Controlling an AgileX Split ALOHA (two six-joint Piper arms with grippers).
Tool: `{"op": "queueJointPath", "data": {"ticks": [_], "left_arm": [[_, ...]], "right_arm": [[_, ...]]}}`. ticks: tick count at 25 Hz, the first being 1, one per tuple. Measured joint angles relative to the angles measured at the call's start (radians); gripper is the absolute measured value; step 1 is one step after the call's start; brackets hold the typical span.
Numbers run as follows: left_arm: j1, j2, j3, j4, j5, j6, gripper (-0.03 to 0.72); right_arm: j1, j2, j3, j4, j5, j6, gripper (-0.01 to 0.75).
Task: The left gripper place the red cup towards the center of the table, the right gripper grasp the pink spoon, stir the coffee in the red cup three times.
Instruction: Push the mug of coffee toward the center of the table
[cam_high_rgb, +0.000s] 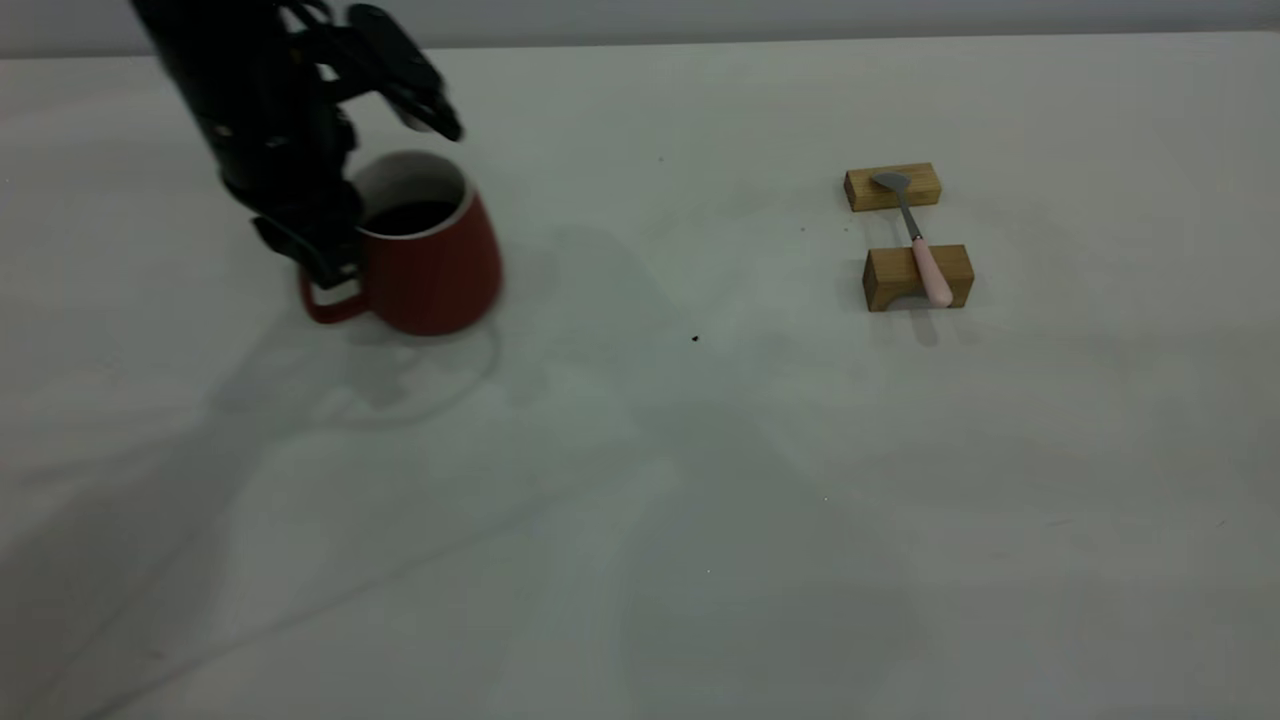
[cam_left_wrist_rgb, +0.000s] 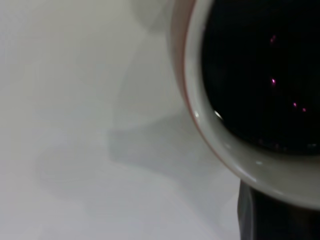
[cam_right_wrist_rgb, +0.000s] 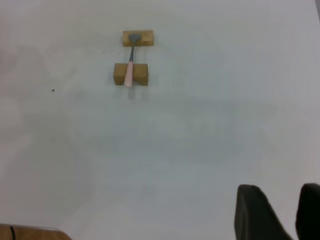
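While the red cup (cam_high_rgb: 430, 262), full of coffee (cam_high_rgb: 410, 216), is held at its handle side by the left gripper (cam_high_rgb: 335, 250) at the table's (cam_high_rgb: 640, 500) left, the pink spoon (cam_high_rgb: 930, 270) is left untouched across two wooden blocks (cam_high_rgb: 918, 276), the right gripper (cam_right_wrist_rgb: 275, 212) being slightly parted, well apart.

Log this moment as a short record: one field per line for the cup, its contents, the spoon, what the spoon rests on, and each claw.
cup: red cup upright on the table, at the left side of the exterior view, handle toward the left arm
contents: dark coffee inside
spoon: pink spoon lying untouched, at the right side
spoon support: two wooden blocks, bowl on the far one, handle on the near one
left claw: left gripper at the cup's handle side
right claw: right gripper hovering far from the spoon, open, holding nothing
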Motion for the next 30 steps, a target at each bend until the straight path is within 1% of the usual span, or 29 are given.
{"op": "queueJointPath", "data": {"ticks": [4,8,11,15,22,24,25,28,30], "left_arm": [[-0.069,0.0,0.0,0.0,-0.018,0.0,0.206],[-0.123,0.002,0.0,-0.001,-0.048,0.0,0.206],[-0.141,0.013,-0.01,-0.002,-0.054,-0.001,0.206],[-0.158,0.04,-0.059,-0.001,-0.018,-0.019,0.206],[-0.183,0.052,-0.086,-0.013,-0.022,-0.026,0.208],[-0.183,0.052,-0.086,-0.014,-0.023,-0.028,0.242],[-0.183,0.053,-0.086,-0.017,-0.023,-0.028,0.272],[-0.184,0.056,-0.086,-0.024,-0.026,-0.028,0.431],[-0.185,0.056,-0.09,-0.024,-0.025,-0.041,0.562]], "right_arm": [[0.0,0.0,0.0,0.0,0.0,0.0,0.244],[0.0,0.0,0.0,0.0,0.0,0.0,0.244],[0.0,0.0,0.0,0.0,0.0,0.0,0.244],[0.0,0.0,0.0,0.0,0.0,0.0,0.244],[0.0,0.0,0.0,0.0,0.0,0.0,0.244],[0.0,0.0,0.0,0.0,0.0,0.0,0.244],[0.0,0.0,0.0,0.0,0.0,0.0,0.244],[0.0,0.0,0.0,0.0,0.0,0.0,0.244],[0.0,0.0,0.0,0.0,0.0,0.0,0.244]]}}
